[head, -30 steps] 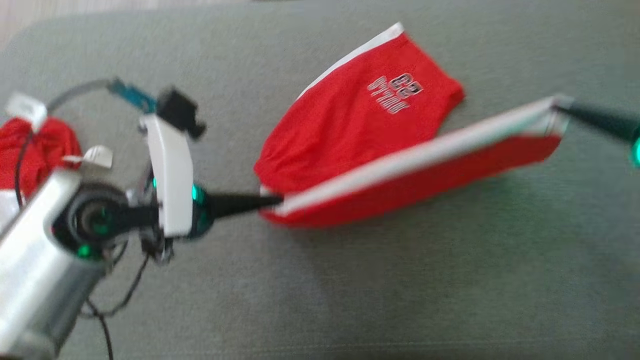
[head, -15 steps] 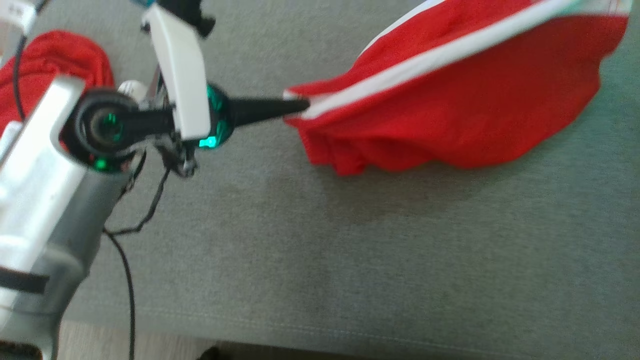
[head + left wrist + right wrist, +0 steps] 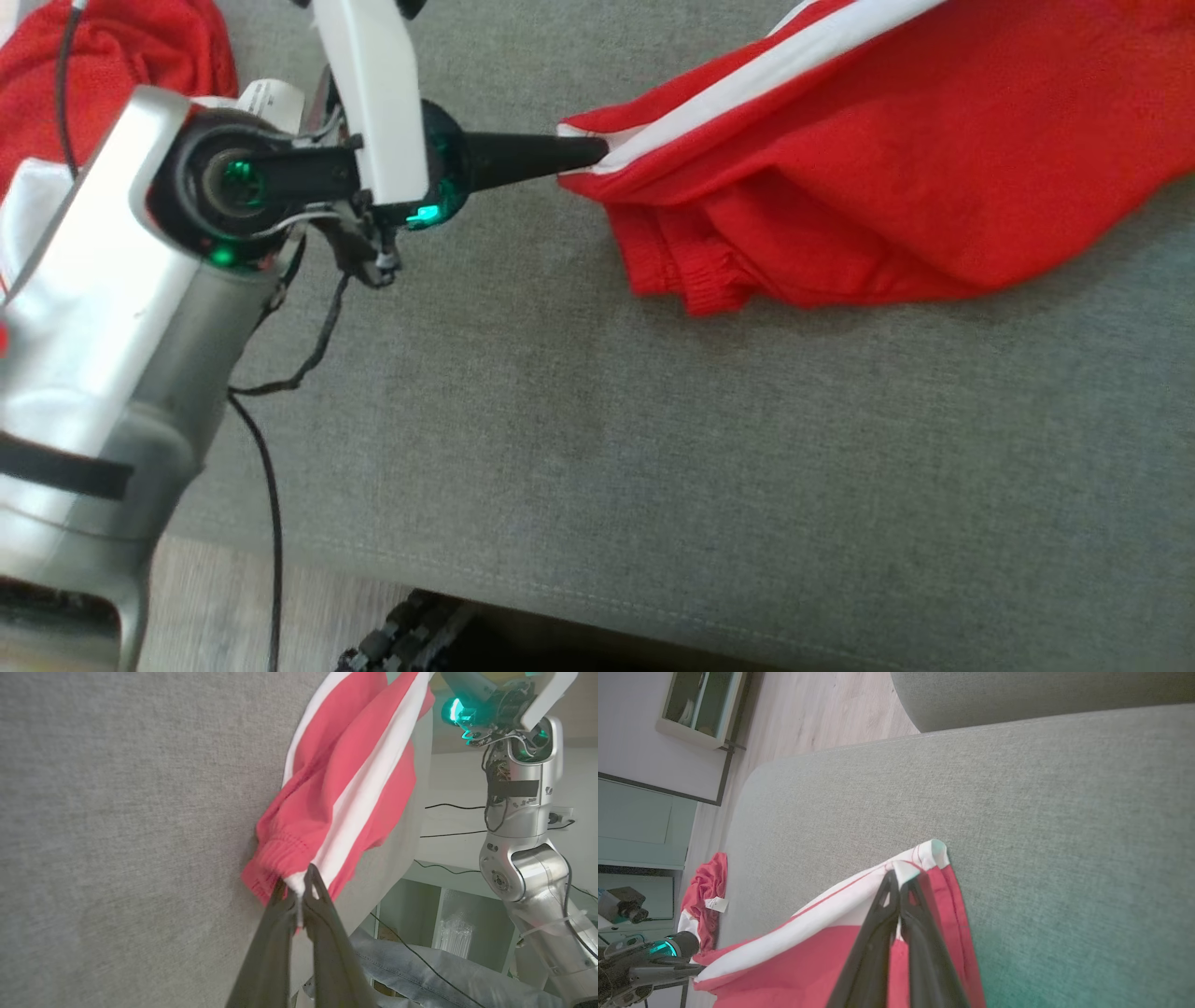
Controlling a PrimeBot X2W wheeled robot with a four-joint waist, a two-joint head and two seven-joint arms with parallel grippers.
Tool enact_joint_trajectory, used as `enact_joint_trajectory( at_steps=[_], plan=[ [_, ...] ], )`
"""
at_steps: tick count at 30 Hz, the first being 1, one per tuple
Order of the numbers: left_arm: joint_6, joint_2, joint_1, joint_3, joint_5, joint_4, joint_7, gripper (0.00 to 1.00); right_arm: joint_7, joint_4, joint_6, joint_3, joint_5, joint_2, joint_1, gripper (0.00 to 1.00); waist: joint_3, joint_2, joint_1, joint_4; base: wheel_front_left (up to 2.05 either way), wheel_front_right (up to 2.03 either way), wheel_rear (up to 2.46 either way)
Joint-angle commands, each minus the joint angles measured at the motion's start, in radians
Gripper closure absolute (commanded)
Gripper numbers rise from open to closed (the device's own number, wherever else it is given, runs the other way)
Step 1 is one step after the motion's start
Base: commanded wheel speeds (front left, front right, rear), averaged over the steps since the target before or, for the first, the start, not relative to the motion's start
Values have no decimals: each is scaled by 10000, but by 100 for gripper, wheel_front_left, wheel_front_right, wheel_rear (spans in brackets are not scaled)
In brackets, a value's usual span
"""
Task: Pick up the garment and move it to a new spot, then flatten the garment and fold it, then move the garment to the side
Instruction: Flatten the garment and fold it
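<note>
Loosely, the garment (image 3: 887, 168) stretches between left tool (image 3: 597, 152) and right tool (image 3: 897, 877), both clamping it.

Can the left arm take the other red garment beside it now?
Probably not yet: the left gripper is shut on the shorts. The other red garment lies close beside that arm, so after letting go it likely could.

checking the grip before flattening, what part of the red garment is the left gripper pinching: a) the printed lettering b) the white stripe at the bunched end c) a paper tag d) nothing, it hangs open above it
B: in the left wrist view the left gripper is shut on the white stripe, right where the red garment bunches at its end.
</note>
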Motion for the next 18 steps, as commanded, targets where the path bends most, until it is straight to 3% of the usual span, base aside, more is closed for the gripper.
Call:
enact_joint_trajectory(
  at_steps=[1, 8, 9, 10, 11, 18],
  plan=[
    [-111, 323, -502, 363, 128, -120, -101, 100, 3, -154, -7, -66, -121, -76, -249, 100, 142, 0, -2, 72, 0, 0, 0],
    [-253, 98, -745, 405, 178, 307, -253, 100, -232, -79, -7, 17, -254, 117, -432, 100, 341, 0, -2, 54, 0, 0, 0],
    [-270, 78, -782, 417, 189, 353, -280, 65, -274, -98, -7, 34, -263, 146, -434, 70, 358, 0, -2, 41, 0, 0, 0],
    [-286, 64, -816, 423, 205, 399, -299, 24, -323, -122, -7, 52, -267, 180, -420, 9, 365, 0, -2, 25, 0, 0, 0],
    [-297, 49, -840, 421, 218, 446, -308, 0, -343, -154, -7, 81, -247, 223, -377, 0, 357, 0, -2, 6, 0, 0, 0],
    [-366, 168, -968, 374, 493, 710, -426, 0, -847, -575, -7, 241, -140, 436, 61, 0, -69, 0, -2, -202, 0, 0, 0]
  ],
)
